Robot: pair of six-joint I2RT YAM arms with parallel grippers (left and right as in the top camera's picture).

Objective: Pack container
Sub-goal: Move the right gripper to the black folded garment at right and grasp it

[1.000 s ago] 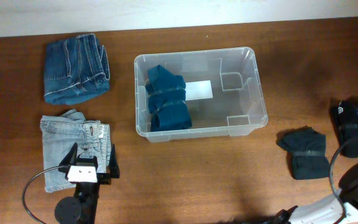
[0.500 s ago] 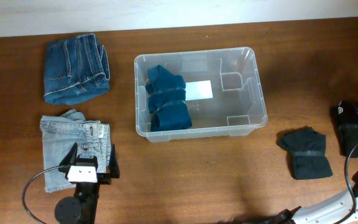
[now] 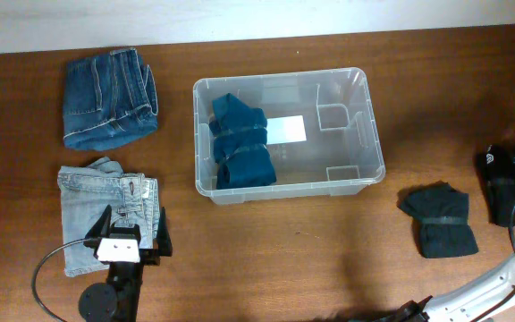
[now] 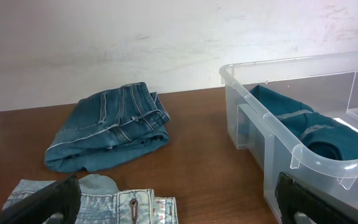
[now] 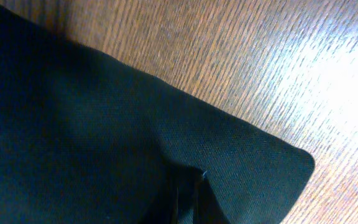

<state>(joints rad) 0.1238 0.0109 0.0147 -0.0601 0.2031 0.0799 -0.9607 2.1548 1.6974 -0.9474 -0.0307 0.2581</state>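
The clear container [image 3: 375, 125] stands mid-table with a folded teal garment [image 3: 240, 143] in its left half; its near corner [image 4: 272, 118] and the teal garment [image 4: 316, 127] also show in the left wrist view. My left gripper [image 3: 134, 228] hangs open over folded light-blue jeans [image 3: 97, 210], its fingers [image 4: 42, 202] wide apart with nothing between them. At the far right edge lies a black garment with a white logo [image 3: 506, 174]. My right gripper [image 5: 188, 205] is shut on a fold of that black cloth [image 5: 104, 124].
Folded dark-blue jeans [image 3: 110, 98] lie at the back left, also in the left wrist view [image 4: 107, 127]. A second black folded garment [image 3: 441, 219] lies right of the container's front corner. White wall behind the table.
My right gripper has gone from open to shut on the black garment, and the right arm has come down toward the table. The left arm has not moved.
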